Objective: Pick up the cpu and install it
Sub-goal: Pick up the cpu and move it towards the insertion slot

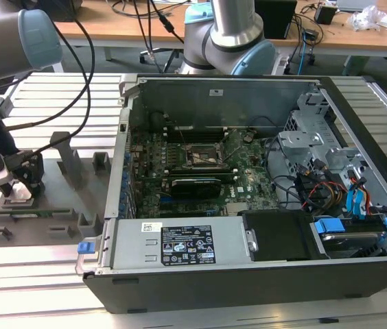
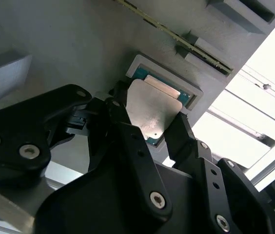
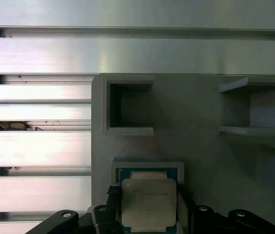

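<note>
The cpu (image 2: 153, 107) (image 3: 148, 202) is a small square chip with a pale silver top and a green rim. It lies flat in a shallow grey pocket (image 3: 147, 165) of the holder plate (image 1: 49, 205). My gripper (image 1: 18, 188) stands over that pocket at the exterior view's left. In both wrist views its black fingers (image 2: 120, 114) press against two opposite edges of the chip, so the gripper (image 2: 149, 119) (image 3: 148, 195) is shut on it. The dark square socket (image 1: 204, 156) sits on the green motherboard inside the open computer case (image 1: 248, 226).
Grey holder blocks (image 1: 70, 157) rise from the plate beside my gripper, and empty recesses (image 3: 130, 107) lie near the pocket. Slatted aluminium table (image 1: 42, 274) surrounds the plate. The case wall (image 1: 121, 157) stands between plate and motherboard. Cables and drive cages (image 1: 337, 185) fill the case's right.
</note>
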You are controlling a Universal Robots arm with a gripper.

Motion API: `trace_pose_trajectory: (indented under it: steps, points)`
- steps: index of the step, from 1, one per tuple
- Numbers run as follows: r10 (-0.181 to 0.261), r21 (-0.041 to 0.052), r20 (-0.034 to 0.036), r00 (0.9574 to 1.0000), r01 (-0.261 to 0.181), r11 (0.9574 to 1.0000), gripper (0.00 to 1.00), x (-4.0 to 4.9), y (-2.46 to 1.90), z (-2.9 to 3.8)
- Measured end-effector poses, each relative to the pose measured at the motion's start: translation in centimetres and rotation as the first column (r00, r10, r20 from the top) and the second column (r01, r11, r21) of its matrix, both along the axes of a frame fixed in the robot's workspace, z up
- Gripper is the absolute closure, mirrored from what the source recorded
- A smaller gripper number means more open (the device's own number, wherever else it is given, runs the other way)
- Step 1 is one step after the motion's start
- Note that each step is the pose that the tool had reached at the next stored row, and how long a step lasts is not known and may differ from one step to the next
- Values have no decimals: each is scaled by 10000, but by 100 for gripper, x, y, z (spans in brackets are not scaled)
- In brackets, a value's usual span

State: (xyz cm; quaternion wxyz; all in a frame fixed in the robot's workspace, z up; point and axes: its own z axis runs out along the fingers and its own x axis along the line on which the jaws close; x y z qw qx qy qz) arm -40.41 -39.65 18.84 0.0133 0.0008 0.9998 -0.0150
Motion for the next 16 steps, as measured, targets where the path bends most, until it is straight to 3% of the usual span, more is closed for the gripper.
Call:
trace_pose_trajectory:
  steps: [16]
  points:
    - [0,-34,0,10000,0,10000,45,0,2,126]
